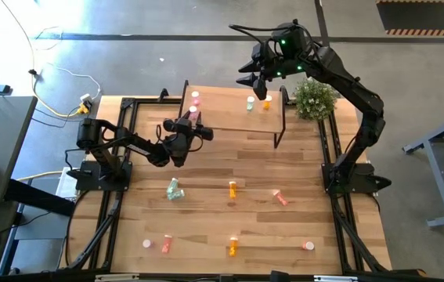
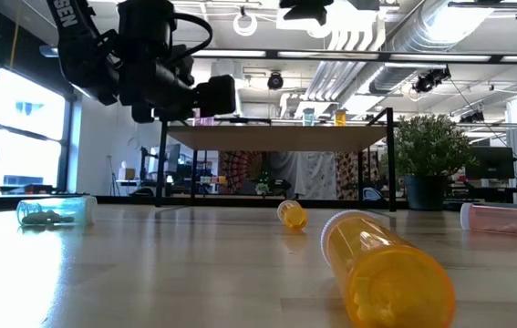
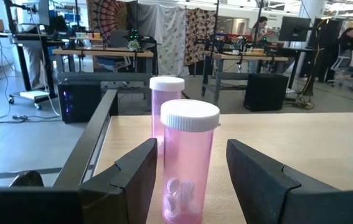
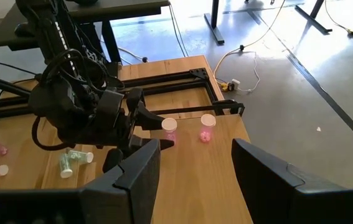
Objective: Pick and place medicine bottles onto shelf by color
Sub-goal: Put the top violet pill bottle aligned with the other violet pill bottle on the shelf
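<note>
The shelf stands at the table's far middle. On its left end stand two pink medicine bottles with white caps, one nearer than the other. My left gripper reaches level onto that end, open, one finger on each side of the nearer bottle; a gap shows at one finger, and the other stands right beside the bottle. A green bottle and an orange one stand on the shelf's right part. My right gripper hangs open above them, with nothing between its fingers.
Several bottles lie on the table: two pale green ones, orange ones, a salmon one and pink ones near the front edge. A potted plant stands at the shelf's right end.
</note>
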Robot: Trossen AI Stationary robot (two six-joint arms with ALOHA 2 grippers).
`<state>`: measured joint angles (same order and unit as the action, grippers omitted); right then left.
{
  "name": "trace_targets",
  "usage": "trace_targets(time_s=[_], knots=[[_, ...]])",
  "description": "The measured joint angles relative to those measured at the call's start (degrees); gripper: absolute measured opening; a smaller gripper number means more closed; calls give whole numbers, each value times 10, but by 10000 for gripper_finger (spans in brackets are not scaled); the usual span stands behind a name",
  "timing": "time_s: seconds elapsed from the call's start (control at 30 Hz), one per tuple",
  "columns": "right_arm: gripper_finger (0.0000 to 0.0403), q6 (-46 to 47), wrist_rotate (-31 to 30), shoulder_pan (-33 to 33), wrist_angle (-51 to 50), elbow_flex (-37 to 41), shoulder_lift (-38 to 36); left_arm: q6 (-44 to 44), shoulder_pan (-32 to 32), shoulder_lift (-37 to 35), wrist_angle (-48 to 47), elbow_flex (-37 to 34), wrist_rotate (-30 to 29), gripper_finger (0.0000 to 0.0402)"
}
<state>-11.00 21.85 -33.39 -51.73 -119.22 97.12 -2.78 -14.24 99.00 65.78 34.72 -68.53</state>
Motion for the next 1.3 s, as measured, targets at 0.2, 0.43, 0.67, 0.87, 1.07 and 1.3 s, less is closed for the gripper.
trace_targets(time_s=[0.2, 0.43, 0.67, 0.87, 1.07, 1.3], knots=[[190, 0, 2, 0, -1, 0, 0, -16, 3, 0, 0, 0, -1, 184], [190, 0, 6, 1, -4, 0, 0, -16, 22, 0, 0, 0, -33, 184], [190, 0, 6, 0, -4, 0, 0, -16, 30, 0, -2, 0, -44, 184], [190, 0, 6, 0, -4, 0, 0, -16, 46, 0, -5, 0, -61, 184], [190, 5, 6, 0, -4, 0, 0, -16, 67, 0, -7, 0, -71, 184], [190, 7, 6, 4, -4, 0, 0, -17, 118, -5, -2, 0, -104, 184]])
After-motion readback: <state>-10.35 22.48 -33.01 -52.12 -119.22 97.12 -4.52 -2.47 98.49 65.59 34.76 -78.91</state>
